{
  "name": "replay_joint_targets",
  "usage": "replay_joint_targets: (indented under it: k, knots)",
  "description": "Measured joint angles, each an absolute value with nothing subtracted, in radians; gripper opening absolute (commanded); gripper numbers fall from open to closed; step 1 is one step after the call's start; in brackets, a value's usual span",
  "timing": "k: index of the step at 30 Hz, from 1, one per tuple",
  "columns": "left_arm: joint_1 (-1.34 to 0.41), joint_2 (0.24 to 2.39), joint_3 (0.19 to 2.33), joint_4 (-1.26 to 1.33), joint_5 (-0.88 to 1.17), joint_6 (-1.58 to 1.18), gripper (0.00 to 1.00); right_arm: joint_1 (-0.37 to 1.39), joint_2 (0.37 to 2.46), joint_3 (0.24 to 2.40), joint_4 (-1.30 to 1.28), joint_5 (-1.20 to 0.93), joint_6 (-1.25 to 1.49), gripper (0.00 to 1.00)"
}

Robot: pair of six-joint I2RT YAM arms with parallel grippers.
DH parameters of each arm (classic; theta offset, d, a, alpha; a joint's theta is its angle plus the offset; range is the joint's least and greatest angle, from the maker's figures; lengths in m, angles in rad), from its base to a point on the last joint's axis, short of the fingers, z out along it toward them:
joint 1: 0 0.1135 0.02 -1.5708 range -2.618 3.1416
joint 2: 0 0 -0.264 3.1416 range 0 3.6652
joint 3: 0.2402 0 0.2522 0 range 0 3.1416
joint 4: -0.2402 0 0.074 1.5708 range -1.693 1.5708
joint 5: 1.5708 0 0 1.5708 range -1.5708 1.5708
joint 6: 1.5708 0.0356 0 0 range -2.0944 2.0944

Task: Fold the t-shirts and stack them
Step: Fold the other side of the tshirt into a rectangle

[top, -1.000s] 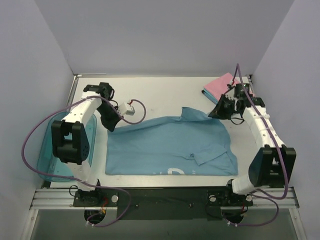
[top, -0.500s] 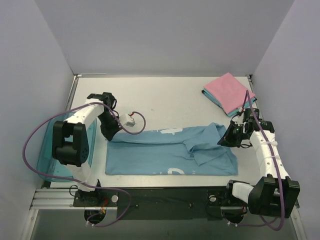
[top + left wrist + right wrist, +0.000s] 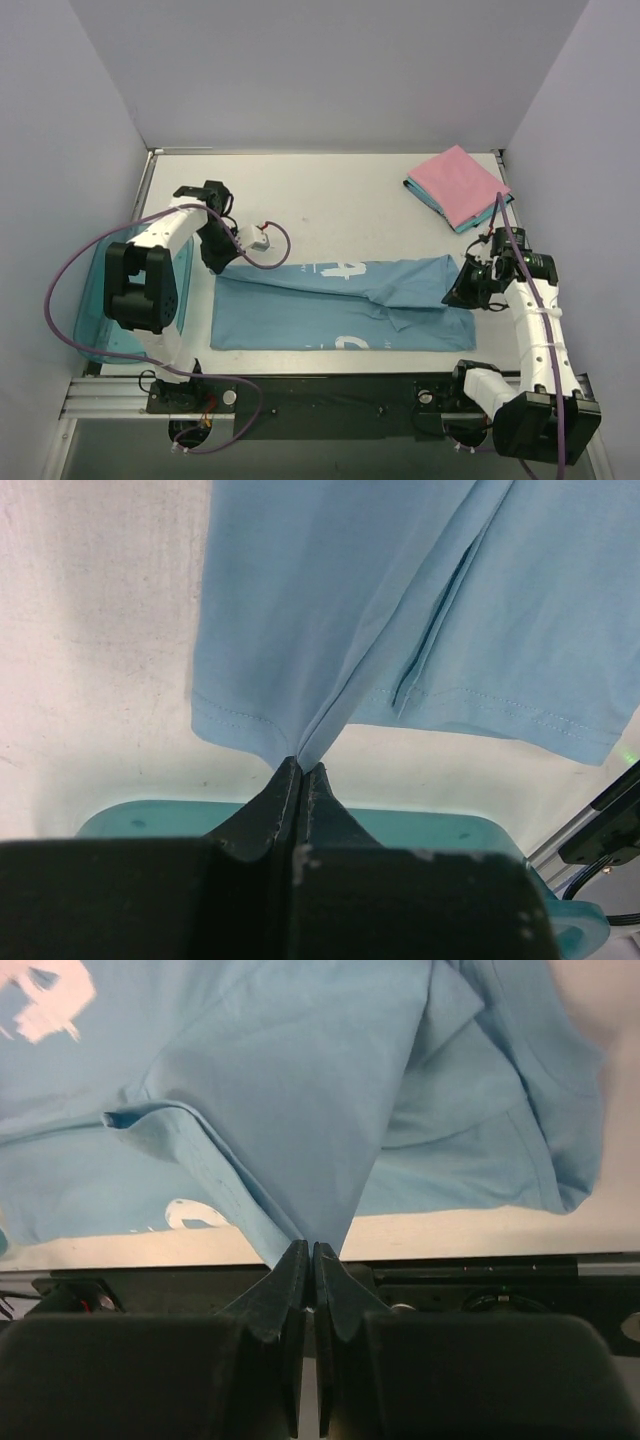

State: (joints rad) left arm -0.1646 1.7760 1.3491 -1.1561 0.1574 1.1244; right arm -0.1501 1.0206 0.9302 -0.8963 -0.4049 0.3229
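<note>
A light blue t-shirt with white lettering lies on the table, its far half drawn toward the near edge. My left gripper is shut on its left corner; the left wrist view shows the cloth pinched at my fingertips. My right gripper is shut on its right corner, with cloth rising from my shut jaws. A folded pink t-shirt lies on a folded teal one at the far right.
A translucent teal plastic bin stands at the left edge of the table, also showing behind my left fingers. White walls close in on three sides. The black front rail runs along the near edge.
Both grippers have pulled the shirt's far edge toward the near edge, folding it over itself into a narrower band. The right arm has moved away from the pink stack.
</note>
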Motion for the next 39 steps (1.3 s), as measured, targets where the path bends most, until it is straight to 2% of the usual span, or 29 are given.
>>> replay_joint_targets:
  k: [5, 12, 16, 17, 18, 19, 20, 25, 27, 30, 33, 39]
  knots:
    - [-0.165, 1.776, 1.314, -1.137, 0.152, 1.132, 0.00, -0.150, 1.018, 0.810, -0.903, -0.401, 0.323, 0.00]
    - [-0.167, 1.776, 1.261, -1.123, 0.149, 1.141, 0.00, -0.150, 1.051, 0.797, -0.890, -0.397, 0.323, 0.00]
    - [-0.175, 1.776, 1.234, -1.139, 0.150, 1.151, 0.19, -0.150, 1.082, 0.797, -0.881, -0.396, 0.323, 0.00]
    - [-0.176, 1.776, 1.234, -1.145, 0.152, 1.157, 0.35, -0.150, 1.088, 0.797, -0.879, -0.396, 0.323, 0.00]
    - [-0.177, 1.776, 1.234, -1.152, 0.155, 1.164, 0.43, -0.150, 1.095, 0.797, -0.877, -0.396, 0.323, 0.00]
    - [-0.178, 1.776, 1.234, -1.161, 0.157, 1.173, 0.68, -0.150, 1.100, 0.797, -0.876, -0.396, 0.323, 0.00]
    - [-0.178, 1.776, 1.234, -1.172, 0.157, 1.181, 0.72, -0.150, 1.104, 0.797, -0.874, -0.396, 0.323, 0.00]
    - [-0.179, 1.766, 1.265, -1.254, 0.185, 1.205, 0.74, -0.150, 1.122, 0.796, -0.861, -0.399, 0.320, 0.00]
    - [-0.190, 1.767, 1.347, -1.292, 0.245, 1.187, 0.69, -0.150, 1.132, 0.794, -0.853, -0.401, 0.319, 0.00]
    - [-0.254, 1.768, 1.546, -1.274, 0.367, 1.072, 0.66, -0.150, 1.150, 0.788, -0.839, -0.407, 0.316, 0.00]
    - [-0.393, 1.765, 1.660, -1.139, 0.506, 0.905, 0.70, -0.150, 1.172, 0.769, -0.821, -0.414, 0.316, 0.00]
    - [-0.784, 1.863, 1.630, -0.785, 0.670, 0.531, 0.72, -0.150, 1.206, 0.764, -0.793, -0.416, 0.320, 0.00]
